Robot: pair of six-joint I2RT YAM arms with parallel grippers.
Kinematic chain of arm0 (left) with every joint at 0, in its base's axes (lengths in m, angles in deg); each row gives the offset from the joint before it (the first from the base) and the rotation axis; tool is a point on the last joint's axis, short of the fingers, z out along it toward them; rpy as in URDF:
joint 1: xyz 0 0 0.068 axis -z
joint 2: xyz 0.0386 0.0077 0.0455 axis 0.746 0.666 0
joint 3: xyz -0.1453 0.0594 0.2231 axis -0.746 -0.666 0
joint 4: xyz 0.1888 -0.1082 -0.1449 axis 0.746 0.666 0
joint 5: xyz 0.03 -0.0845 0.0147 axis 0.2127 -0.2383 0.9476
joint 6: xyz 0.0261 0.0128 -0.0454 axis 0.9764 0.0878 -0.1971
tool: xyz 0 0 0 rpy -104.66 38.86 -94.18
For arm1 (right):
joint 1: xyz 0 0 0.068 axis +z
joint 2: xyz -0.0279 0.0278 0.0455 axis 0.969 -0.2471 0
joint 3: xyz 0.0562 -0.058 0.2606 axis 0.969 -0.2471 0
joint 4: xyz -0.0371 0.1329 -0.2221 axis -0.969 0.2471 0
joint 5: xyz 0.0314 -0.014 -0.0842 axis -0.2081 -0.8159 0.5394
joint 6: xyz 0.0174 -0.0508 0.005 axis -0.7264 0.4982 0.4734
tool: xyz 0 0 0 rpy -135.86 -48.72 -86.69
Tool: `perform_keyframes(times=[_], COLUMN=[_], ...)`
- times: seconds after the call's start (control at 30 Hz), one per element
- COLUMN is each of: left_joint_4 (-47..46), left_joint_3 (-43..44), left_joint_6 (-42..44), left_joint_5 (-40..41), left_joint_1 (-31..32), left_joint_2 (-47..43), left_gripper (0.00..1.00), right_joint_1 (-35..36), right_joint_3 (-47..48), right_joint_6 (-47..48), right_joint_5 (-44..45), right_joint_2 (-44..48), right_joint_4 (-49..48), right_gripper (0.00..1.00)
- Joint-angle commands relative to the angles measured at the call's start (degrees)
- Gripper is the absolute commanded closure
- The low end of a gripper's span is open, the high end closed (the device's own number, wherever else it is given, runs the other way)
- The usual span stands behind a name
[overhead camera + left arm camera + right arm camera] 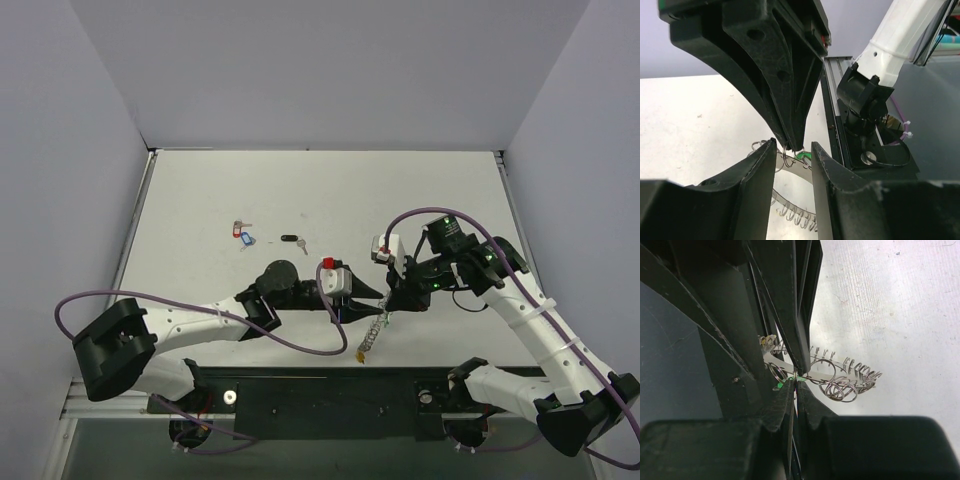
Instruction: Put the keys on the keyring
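The keyring [372,335] hangs well above the table between my two grippers, its yellow tag [360,353] at the low end. My left gripper [383,297] is closing across its flat silver band [790,167], which is fringed with small loops [840,387]. My right gripper [398,297] meets it tip to tip and is shut [796,380] on a thin metal piece with a green head, the green key [802,156], right at the band [822,371]. On the table to the far left lie a red and blue pair of keys [242,233] and a black key [292,239].
The black base rail [330,395] runs along the near table edge, below the hanging ring. Purple cables [300,345] loop beside both arms. Grey walls [90,150] close in the table on three sides.
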Motion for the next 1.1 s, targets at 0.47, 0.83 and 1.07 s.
perform_keyframes(times=[0.47,0.83,1.07], left_joint_4=[6.0,6.1,8.2], left_joint_3=[4.5,5.3,5.8], left_joint_6=[5.7,6.0,6.5], left_joint_5=[1.2,0.4,-0.3], left_joint_1=[1.0,1.2,1.2], left_joint_2=[1.3,1.9,1.8], left_gripper=[0.67,0.86,1.0], right_joint_1=[0.5,0.6,0.4], right_joint_3=[2.4,2.2,2.4], right_joint_6=[-0.7,-0.5,-0.5], right_joint_5=[-1.9,-2.2,-2.3], right_joint_2=[0.9,1.1,1.4], right_joint_4=[1.0,1.0,1.0], right_gripper=[1.0,1.0,1.0])
